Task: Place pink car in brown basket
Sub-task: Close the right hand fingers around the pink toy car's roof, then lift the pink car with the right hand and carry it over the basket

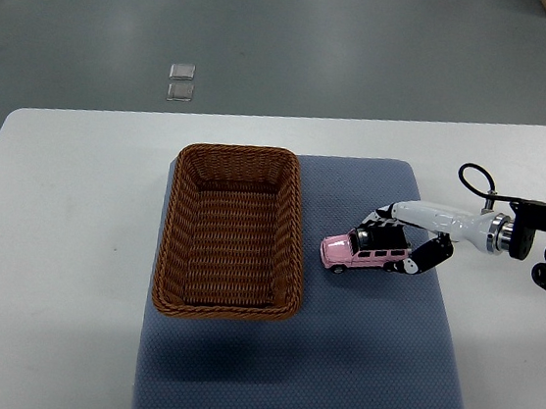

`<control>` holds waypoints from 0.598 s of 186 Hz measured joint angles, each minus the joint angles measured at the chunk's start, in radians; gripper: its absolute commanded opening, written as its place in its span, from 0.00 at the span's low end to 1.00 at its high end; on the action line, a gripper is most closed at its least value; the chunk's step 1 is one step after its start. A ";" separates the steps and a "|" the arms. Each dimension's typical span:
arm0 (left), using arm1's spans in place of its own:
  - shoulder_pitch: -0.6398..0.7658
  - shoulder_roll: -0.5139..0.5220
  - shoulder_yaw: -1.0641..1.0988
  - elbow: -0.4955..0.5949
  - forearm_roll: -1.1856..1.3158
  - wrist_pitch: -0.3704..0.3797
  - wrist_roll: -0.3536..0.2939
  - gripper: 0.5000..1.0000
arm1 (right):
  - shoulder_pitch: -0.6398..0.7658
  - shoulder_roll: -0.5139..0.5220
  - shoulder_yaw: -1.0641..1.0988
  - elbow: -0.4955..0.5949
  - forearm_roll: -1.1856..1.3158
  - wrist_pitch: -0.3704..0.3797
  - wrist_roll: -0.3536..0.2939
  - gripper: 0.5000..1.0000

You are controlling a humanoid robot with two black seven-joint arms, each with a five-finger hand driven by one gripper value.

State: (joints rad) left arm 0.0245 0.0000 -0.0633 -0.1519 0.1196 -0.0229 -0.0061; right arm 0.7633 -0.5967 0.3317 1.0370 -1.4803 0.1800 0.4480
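Just right of the brown basket (233,232), the right hand (409,242) pinches the pink car (366,252), seemingly small, rigid, light and smooth-sided, best held across its body.

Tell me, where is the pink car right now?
The pink car sits on the blue mat, just right of the brown basket, with the right hand closing around its rear.

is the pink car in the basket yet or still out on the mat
Out. The pink car sits upright on the blue mat, right of the brown basket, with the right hand around its rear.
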 measured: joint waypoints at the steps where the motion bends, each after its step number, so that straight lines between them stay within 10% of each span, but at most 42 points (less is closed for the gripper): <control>1: 0.000 0.000 0.000 0.000 0.000 0.000 0.000 1.00 | 0.000 0.000 0.000 0.000 0.000 0.000 0.000 0.00; 111: 0.000 0.000 0.000 0.000 0.000 0.000 0.000 1.00 | 0.029 -0.012 0.025 -0.019 0.022 -0.005 0.061 0.00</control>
State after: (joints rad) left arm 0.0245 0.0000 -0.0633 -0.1519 0.1196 -0.0232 -0.0061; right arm 0.7923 -0.6087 0.3565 1.0175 -1.4579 0.1752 0.5086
